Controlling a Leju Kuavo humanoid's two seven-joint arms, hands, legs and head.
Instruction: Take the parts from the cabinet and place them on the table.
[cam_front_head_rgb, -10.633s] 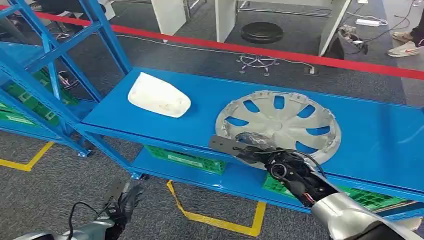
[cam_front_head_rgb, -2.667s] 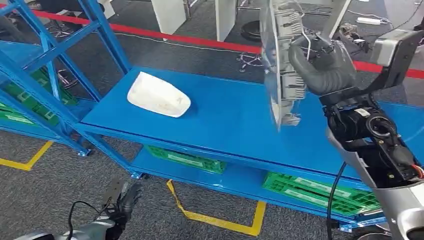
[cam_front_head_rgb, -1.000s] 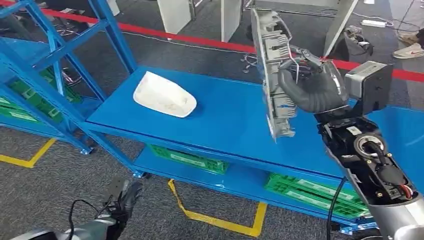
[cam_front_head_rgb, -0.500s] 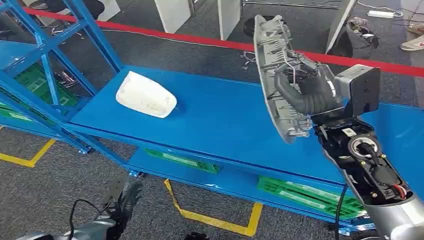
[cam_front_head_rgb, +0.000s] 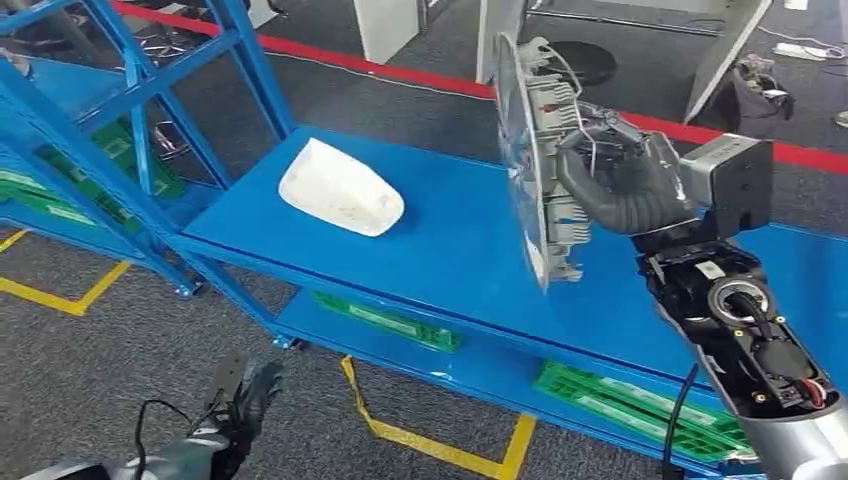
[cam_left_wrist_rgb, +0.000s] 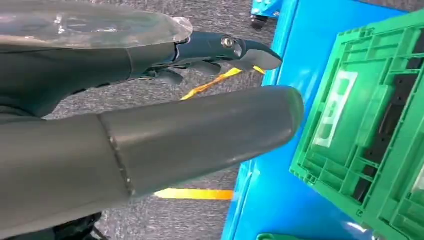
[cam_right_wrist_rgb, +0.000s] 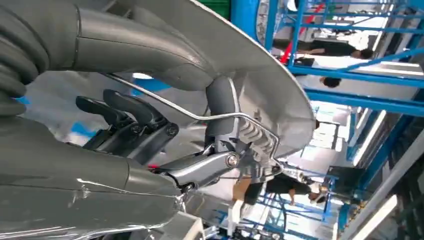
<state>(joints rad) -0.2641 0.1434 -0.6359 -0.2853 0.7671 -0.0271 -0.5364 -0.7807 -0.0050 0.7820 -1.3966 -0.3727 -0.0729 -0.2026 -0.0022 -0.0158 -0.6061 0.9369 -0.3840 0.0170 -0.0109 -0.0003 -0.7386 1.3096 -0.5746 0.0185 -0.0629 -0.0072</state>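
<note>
Hubcap: the silver wheel cover stands on edge in the air above the blue cabinet shelf, ribbed back toward the hand.
Right hand: raised, fingers curled around the cover's back and wire ring, gripping it.
White part: a white housing lies on the shelf, well apart from the cover.
Left hand: hangs low over the carpet, fingers straight, holding nothing.
Lower shelf: green crates.

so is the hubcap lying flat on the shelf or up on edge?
On edge, off the shelf. The right hand holds the hubcap upright by its ribbed back side, rim facing the head camera.
</note>
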